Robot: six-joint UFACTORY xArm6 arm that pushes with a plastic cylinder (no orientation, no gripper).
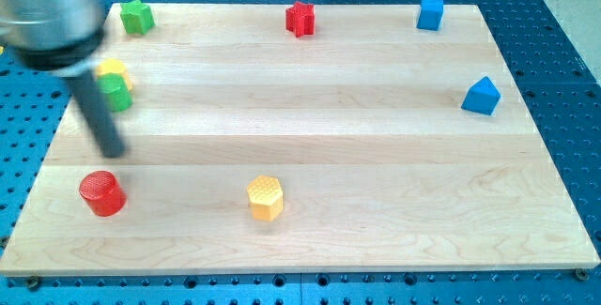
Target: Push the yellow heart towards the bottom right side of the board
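Over on the view's left side of the table (310, 239), my tip (114, 152) sits just below a green block (116, 93) and the yellow heart (112, 68), which is tucked right behind that green one, partly hidden. No fingers on this rig, just a rod, so nothing to open or close. Guessing the tip needs to swing around to the heart's upper left, since pushing from there sends it toward the bottom right. Red cylinder (101, 193) and yellow hexagon (265, 198) sit lower down, maybe in the way.

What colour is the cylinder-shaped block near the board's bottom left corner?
Red. The cylinder shows plainly in the camera view, below my tip.
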